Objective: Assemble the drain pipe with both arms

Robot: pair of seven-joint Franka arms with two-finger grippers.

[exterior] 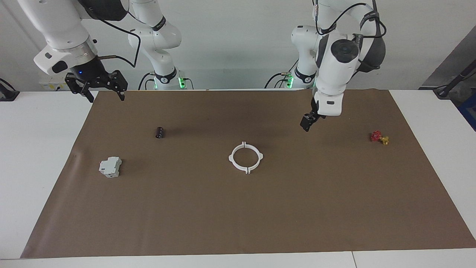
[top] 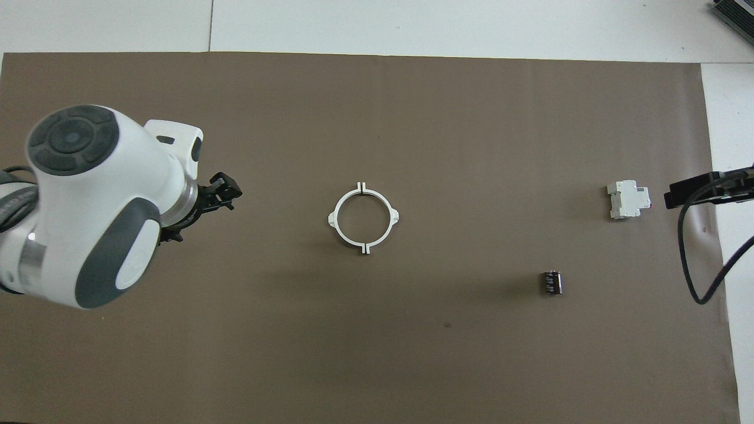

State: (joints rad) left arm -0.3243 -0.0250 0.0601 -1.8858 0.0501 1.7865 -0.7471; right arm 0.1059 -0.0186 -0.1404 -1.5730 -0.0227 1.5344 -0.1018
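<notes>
Ring of drain pipe lies flat on the mat, seams seemingly running toward me; my left gripper and right gripper gape empty.

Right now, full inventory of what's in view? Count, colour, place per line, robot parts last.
thin white plastic ring of two half-arcs: 1, white, flat on the mat's middle, arcs joined, nothing touching it.
boxy grey-white plastic block: 1, grey-white, toward the right arm's end.
small dark cylinder: 1, black, nearer the robots than the block.
small red-and-yellow piece: 1, red and yellow, toward the left arm's end.
brown paper mat: 1, brown, covering the white table.
left gripper: 1, black, open, raised over bare mat between ring and red-and-yellow piece.
right gripper: 1, black, open, waiting high by the mat's side edge at its own end.
</notes>
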